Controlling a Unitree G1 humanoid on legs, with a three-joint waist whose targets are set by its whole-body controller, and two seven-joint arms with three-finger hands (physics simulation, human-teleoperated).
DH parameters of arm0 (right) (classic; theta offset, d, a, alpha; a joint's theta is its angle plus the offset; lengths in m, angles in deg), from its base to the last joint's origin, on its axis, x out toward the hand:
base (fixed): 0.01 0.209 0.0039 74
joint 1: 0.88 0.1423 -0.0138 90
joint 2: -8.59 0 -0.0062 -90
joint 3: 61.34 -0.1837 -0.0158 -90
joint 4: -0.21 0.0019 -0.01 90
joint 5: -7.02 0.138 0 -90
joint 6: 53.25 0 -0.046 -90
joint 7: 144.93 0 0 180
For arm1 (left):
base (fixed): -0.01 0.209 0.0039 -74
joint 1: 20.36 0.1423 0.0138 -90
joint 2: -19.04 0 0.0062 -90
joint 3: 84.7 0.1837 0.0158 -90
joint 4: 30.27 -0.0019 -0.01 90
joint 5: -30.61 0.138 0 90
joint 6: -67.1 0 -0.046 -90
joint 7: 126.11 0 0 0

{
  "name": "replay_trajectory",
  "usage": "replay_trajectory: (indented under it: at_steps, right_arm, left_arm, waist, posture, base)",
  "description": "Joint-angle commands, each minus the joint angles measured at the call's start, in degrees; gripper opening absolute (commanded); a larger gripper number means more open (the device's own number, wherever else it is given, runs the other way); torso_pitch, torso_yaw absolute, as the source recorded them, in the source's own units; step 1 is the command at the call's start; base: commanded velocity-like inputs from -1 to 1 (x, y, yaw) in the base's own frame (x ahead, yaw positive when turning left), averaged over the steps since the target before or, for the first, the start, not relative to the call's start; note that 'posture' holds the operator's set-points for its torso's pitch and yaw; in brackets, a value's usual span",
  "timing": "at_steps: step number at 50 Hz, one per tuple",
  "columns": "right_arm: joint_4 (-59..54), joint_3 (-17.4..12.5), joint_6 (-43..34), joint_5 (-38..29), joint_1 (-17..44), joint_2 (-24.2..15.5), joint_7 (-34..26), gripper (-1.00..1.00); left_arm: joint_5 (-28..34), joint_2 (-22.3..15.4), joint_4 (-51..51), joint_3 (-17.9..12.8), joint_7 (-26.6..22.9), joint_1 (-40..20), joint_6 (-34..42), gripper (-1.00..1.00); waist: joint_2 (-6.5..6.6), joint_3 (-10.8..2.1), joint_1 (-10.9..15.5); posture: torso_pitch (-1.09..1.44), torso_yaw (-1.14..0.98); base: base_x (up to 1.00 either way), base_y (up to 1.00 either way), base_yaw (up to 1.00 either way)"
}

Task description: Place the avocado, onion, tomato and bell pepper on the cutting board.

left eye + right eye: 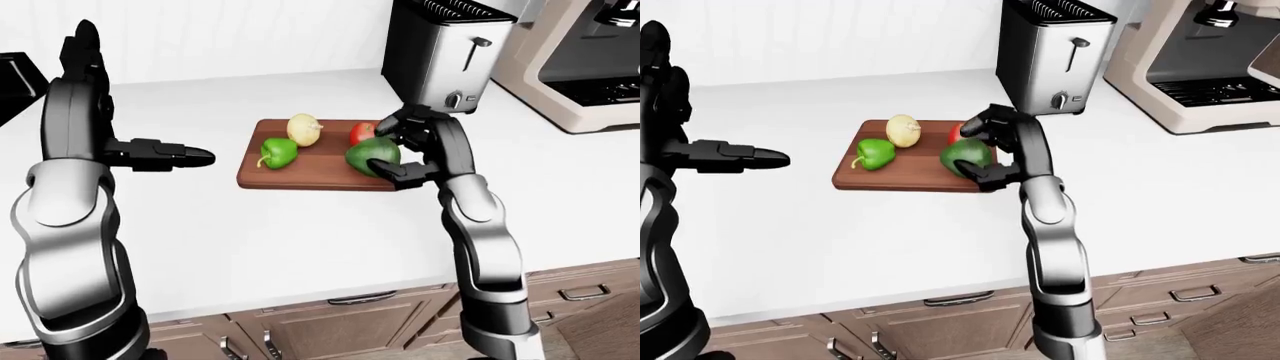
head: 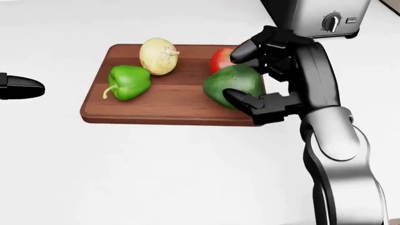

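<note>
A brown cutting board [image 2: 169,105] lies on the white counter. On it are a green bell pepper [image 2: 128,82], a pale onion [image 2: 157,56] and a red tomato [image 2: 222,58], which is partly hidden behind the avocado [image 2: 225,86]. The avocado is at the board's right end. My right hand [image 2: 236,74] is closed round it, with fingers [image 2: 250,47] over its top and the thumb against its lower right side. My left hand [image 1: 140,97] is open and empty, raised over the counter to the left of the board, with one finger [image 1: 185,156] pointing toward the board.
A steel toaster [image 1: 445,52] stands just above the board's right end, close behind my right hand. A beige coffee machine [image 1: 585,67] is at the top right. A black appliance edge [image 1: 12,75] shows at the far left. Wooden drawers [image 1: 350,319] run below the counter edge.
</note>
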Motion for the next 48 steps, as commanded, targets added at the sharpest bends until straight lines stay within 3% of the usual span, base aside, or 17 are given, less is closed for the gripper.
replay_trajectory:
  at_steps: [1,39,48]
  right_arm:
    - [2.39,-0.36,1.72,-0.02,1.76,-0.31,0.17,-0.27]
    - [3.19,-0.42,1.45,-0.66,0.75,-0.22,-0.66,0.32]
    - [4.42,-0.47,0.21,-0.86,1.19,-0.49,-1.00,0.34]
  left_arm:
    - [0.33,-0.82,1.37,-0.48,0.49,-1.49,-1.55,1.00]
    - [0.36,-1.16,0.97,-0.69,0.72,-1.47,-1.79,1.00]
    - [0.22,-1.48,1.27,-0.88,0.42,-1.54,-1.55,1.00]
  waist:
    - [0.20,-1.45,-0.01]
    - [0.20,-1.53,-0.01]
    - [0.23,-1.48,-0.03]
  posture:
    - [0.00,0.00]
    - [0.00,0.00]
    - [0.00,0.00]
  base:
    - [0.00,0.00,0.00]
    - [0.00,0.00,0.00]
    - [0.00,0.00,0.00]
